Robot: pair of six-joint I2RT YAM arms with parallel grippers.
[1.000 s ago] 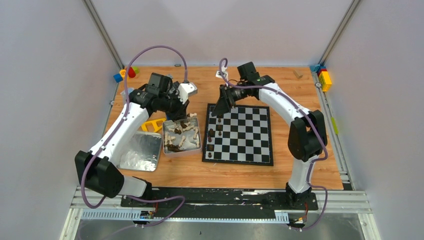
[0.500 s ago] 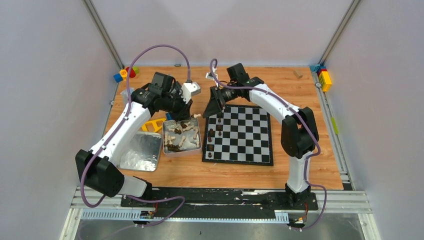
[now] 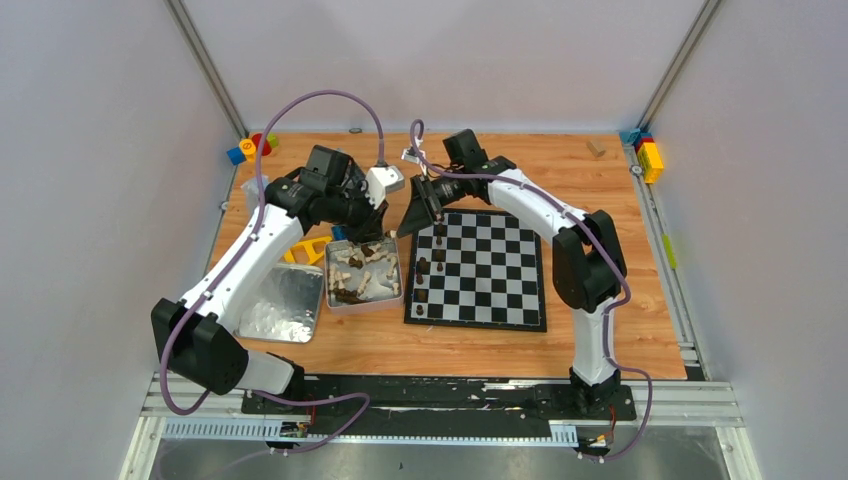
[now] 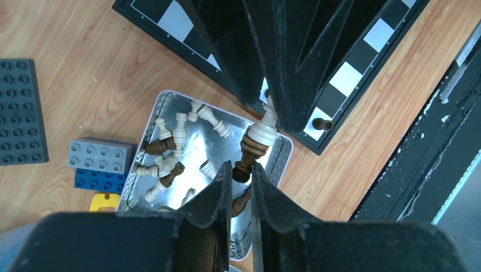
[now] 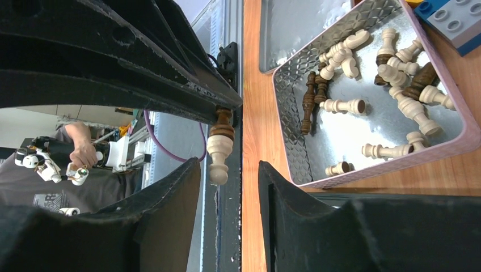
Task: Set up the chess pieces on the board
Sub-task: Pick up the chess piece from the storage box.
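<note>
The right pincer (image 3: 412, 215) has been carried leftward, off the far left corner of the board (image 3: 480, 322) and out past its edge. The right arm's elbow has been swung left with it. The left pincer (image 3: 385, 228) has been shifted slightly toward it, so the two are now brought tip to tip above the gap between tin (image 3: 362, 307) and board. The brown-and-cream piece (image 4: 256, 143) gripped by the left pincer is now bracketed by the right pincer's parted fingers (image 5: 170, 198).
</note>
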